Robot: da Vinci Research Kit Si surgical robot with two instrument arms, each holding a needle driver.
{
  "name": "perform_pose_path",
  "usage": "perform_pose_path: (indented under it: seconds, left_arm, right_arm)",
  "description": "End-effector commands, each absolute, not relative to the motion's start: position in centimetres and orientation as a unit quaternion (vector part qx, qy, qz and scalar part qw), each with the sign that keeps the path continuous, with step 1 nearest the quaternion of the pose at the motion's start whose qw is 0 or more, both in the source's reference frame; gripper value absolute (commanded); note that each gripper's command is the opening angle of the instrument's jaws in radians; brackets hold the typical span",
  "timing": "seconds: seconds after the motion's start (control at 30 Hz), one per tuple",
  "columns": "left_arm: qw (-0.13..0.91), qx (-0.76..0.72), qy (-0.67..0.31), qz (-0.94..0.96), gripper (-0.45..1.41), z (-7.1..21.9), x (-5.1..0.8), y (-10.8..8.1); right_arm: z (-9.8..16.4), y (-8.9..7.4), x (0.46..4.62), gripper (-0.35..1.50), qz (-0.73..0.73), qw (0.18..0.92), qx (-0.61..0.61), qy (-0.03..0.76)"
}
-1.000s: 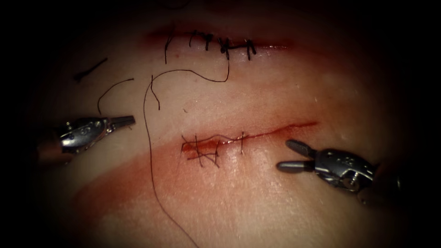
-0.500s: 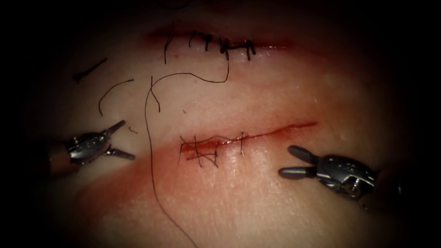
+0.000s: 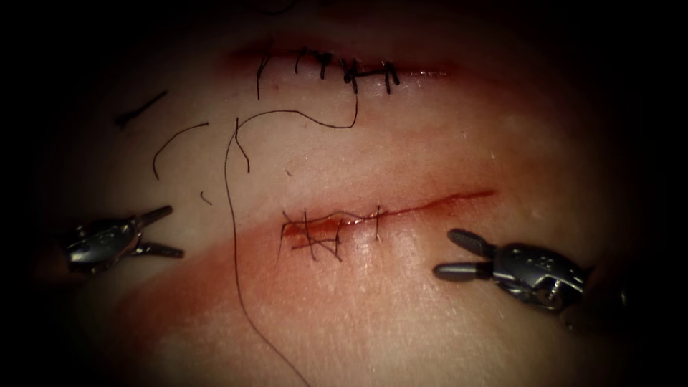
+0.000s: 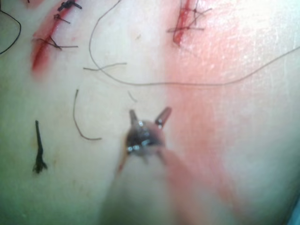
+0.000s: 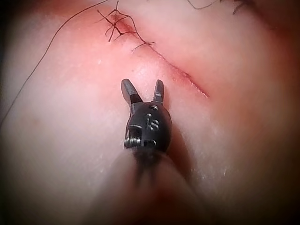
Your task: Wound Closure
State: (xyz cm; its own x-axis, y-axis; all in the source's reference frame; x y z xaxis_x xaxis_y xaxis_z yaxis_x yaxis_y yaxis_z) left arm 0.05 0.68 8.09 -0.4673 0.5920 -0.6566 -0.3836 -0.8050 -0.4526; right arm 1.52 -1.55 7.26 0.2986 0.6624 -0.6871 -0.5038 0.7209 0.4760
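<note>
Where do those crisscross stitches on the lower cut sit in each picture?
Endoscope view: crisscross stitches at the left end of the cut, between the open, empty left pincer and right pincer.
Left wrist view: stitches beyond the left pincer, past the long thread.
Right wrist view: stitches just ahead of the right pincer.
Shared landmark: the long thread beside the stitches.

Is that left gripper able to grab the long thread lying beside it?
Probably yes. The left gripper is open and holds nothing, and the thread lies loose on the tissue just to its right, left of the cut, with nothing between them.
</note>
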Motion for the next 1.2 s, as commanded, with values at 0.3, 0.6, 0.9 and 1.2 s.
perform_pose_path:
  seconds: [0.3,0.6,0.9,1.2]
  left_arm:
    - [0.249,-0.468,-0.086,0.844,0.24,7.6,-1.07,0.8]
    - [0.224,-0.464,-0.088,0.852,0.27,8.1,-1.9,1.0]
    - [0.201,-0.455,-0.106,0.861,0.27,8.1,-1.84,0.9]
    - [0.188,-0.438,-0.12,0.871,0.24,8.2,-1.78,0.9]
  right_arm:
    - [7.3,-1.6,1.59,1.48,0.364,0.801,0.086,0.468]
    - [7.3,-1.7,1.6,1.48,0.363,0.802,0.086,0.467]
    - [7.3,-1.7,1.62,1.48,0.363,0.802,0.085,0.467]
    - [7.3,-1.7,1.68,1.48,0.365,0.802,0.083,0.464]
